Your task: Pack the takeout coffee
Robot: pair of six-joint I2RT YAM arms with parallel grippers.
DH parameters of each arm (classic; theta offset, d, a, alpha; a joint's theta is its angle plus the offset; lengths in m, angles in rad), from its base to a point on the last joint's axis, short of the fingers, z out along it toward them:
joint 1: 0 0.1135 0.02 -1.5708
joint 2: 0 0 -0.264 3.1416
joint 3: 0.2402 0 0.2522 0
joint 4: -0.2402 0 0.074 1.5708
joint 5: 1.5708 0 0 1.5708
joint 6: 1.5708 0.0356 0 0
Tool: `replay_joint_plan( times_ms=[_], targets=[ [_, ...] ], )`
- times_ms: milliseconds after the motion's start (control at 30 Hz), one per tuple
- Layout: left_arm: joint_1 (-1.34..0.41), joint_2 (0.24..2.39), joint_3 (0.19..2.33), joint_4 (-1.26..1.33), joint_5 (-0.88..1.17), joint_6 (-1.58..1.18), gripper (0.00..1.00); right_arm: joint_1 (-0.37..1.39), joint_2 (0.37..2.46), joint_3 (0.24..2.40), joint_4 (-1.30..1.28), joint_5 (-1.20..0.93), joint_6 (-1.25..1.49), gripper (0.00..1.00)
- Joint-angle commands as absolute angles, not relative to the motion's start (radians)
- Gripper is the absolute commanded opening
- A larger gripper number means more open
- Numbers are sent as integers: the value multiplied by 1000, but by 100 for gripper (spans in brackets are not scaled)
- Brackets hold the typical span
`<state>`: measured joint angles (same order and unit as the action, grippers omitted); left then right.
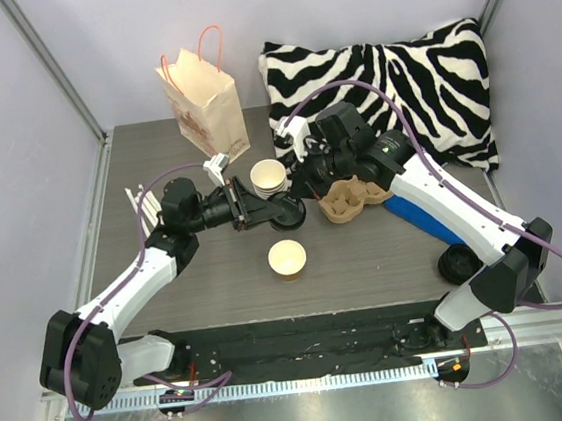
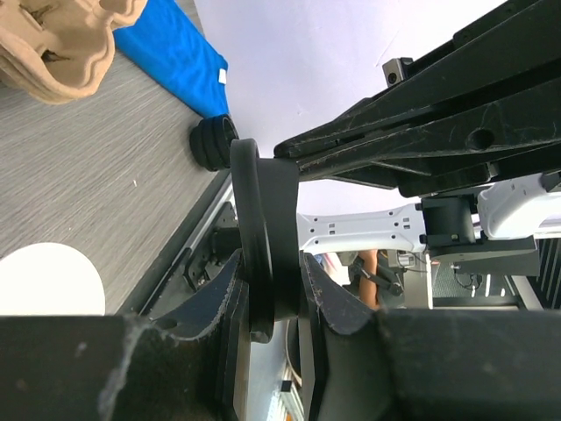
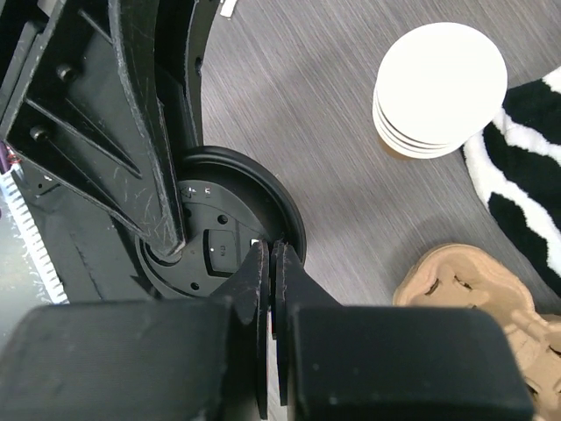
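No lidded cup shows. A single black lid (image 1: pixel 288 214) hangs well above the table, held by both grippers. My left gripper (image 1: pixel 269 210) is shut on it from the left; in the left wrist view the lid (image 2: pixel 261 219) stands edge-on between the jaws of that gripper (image 2: pixel 270 294). My right gripper (image 1: pixel 306 190) pinches the lid's rim from the right; in the right wrist view the gripper (image 3: pixel 271 256) is closed on the lid (image 3: pixel 219 232). A lone lidless paper cup (image 1: pixel 287 259) stands in front of them and also shows in the left wrist view (image 2: pixel 48 281).
A stack of lidless cream cups (image 1: pixel 268 177) (image 3: pixel 441 88) stands behind the lid. A cardboard cup carrier (image 1: pixel 352 200) (image 3: pixel 473 289) lies to the right, with a blue item (image 1: pixel 418 218). A paper bag (image 1: pixel 205 100) stands at the back, beside a zebra pillow (image 1: pixel 398 78). Spare black lids (image 1: pixel 458 263) lie at the right.
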<state>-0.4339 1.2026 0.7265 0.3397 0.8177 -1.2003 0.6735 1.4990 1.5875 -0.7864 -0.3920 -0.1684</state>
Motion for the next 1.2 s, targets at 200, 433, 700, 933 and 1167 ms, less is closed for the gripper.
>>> replay_joint_plan(
  times_ms=[200,433,700,933,1167],
  targets=[
    [-313,1115,753,82,908,-1014,77,684,1466,1571,-778,-305,-206,1],
    [-46,1025,790,-201,1011,-824,91,709,1489,1563,-792,-316,-192,1],
    [138,997,790,-457,1034,-658,100,865,1529,1439,-750,-224,-181,1],
    [138,969,727,-446,1040,-689,100,902,1597,1434,-750,-170,-206,1],
    [138,969,710,-404,1054,-707,100,902,1624,1424,-738,-143,-230,1]
  ],
)
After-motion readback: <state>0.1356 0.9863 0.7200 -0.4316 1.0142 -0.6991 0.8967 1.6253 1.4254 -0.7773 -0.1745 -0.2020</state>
